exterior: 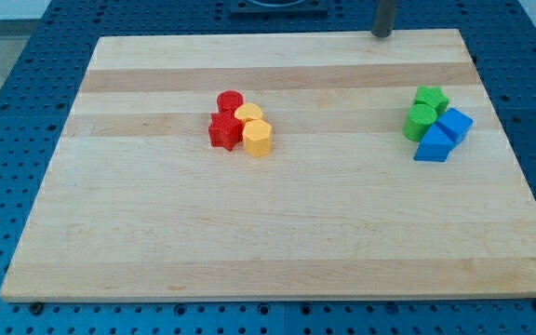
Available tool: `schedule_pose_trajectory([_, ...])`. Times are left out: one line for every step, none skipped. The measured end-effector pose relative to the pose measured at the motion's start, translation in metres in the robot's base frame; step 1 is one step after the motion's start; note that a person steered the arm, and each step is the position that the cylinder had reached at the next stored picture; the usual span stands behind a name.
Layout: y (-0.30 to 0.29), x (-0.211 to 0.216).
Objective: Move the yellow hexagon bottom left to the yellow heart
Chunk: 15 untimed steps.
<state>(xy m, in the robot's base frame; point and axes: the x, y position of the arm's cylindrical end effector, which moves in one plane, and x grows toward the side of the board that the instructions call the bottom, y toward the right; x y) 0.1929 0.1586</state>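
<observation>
The yellow hexagon sits left of the board's middle, at the lower right of a tight cluster. The yellow heart touches it just above and slightly left. A red cylinder is at the cluster's top and a red star at its left, touching the hexagon. My tip is at the board's top edge, right of centre, far from the cluster.
A second cluster lies at the view's right: a green star, a green cylinder, a blue cube and a blue triangular block. The wooden board lies on a blue perforated table.
</observation>
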Motion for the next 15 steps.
schedule_pose_trajectory([-0.026, 0.007])
schedule_pose_trajectory([-0.029, 0.013])
schedule_pose_trajectory([-0.039, 0.039])
schedule_pose_trajectory([-0.06, 0.102])
schedule_pose_trajectory([-0.061, 0.157])
schedule_pose_trajectory([-0.073, 0.21])
schedule_pose_trajectory([-0.1, 0.25])
schedule_pose_trajectory([-0.126, 0.254])
schedule_pose_trajectory([-0.141, 0.254])
schedule_pose_trajectory([-0.127, 0.254])
schedule_pose_trajectory([-0.122, 0.245])
schedule_pose_trajectory([-0.131, 0.242])
schedule_pose_trajectory([-0.144, 0.242])
schedule_pose_trajectory([-0.161, 0.242])
schedule_pose_trajectory([-0.18, 0.242])
